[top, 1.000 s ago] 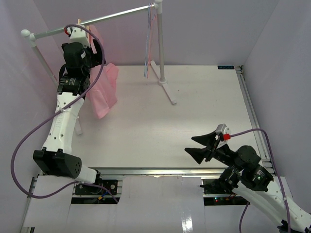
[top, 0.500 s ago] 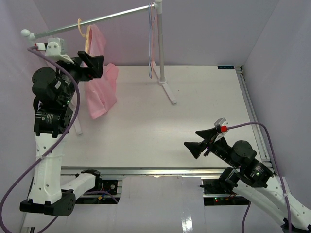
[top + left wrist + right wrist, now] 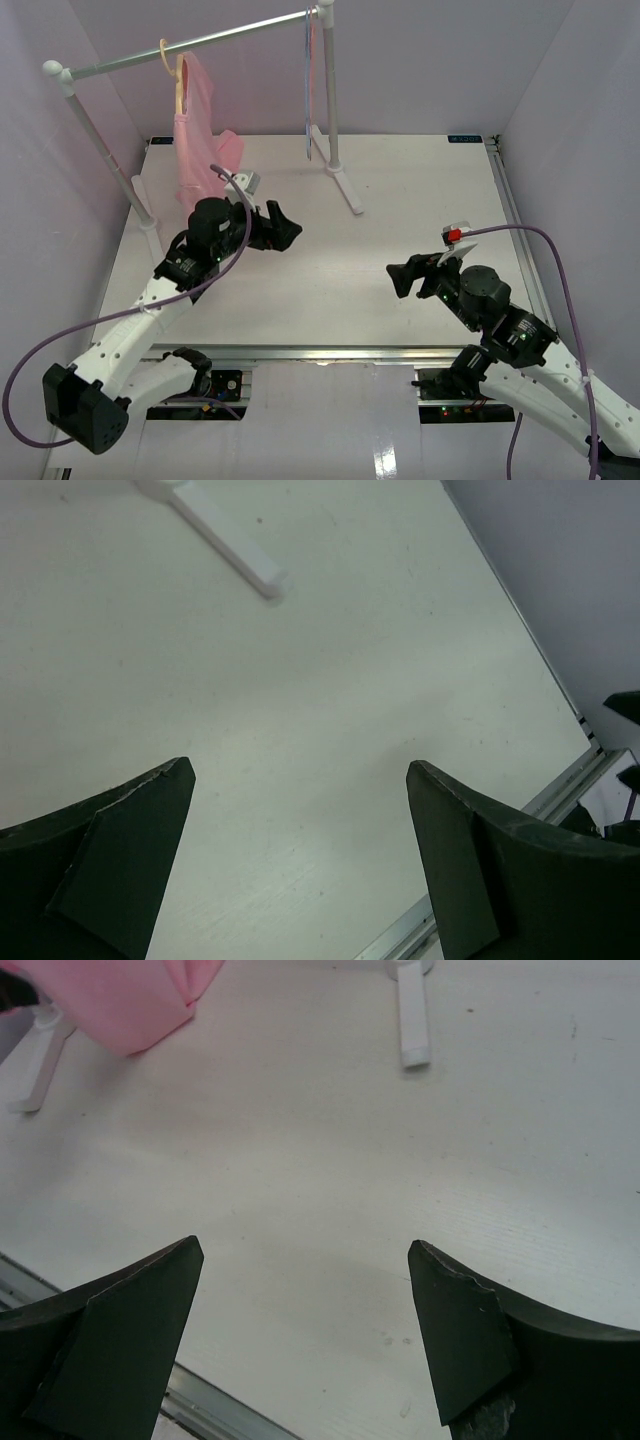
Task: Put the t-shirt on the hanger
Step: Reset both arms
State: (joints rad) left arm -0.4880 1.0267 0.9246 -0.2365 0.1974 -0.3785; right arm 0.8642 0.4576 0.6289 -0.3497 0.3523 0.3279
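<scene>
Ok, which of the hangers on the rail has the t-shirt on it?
The pale wooden hanger near the left end of the rail carries the pink t-shirt; the thin hangers by the right post hang bare.

Upper left you have the t-shirt (image 3: 197, 130), soft matt pink cloth, and the hanger (image 3: 179, 85), pale smooth wood — the rail (image 3: 240, 34) looks dull grey metal, the tabletop (image 3: 400, 200) matt white, faintly grained.

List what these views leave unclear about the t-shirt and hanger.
Top view: the t-shirt covers most of the hanger; whether both shoulders sit on it is hidden.
Right wrist view: the top edge cuts off all but the t-shirt's lower corner.
Left wrist view: neither shows.
</scene>
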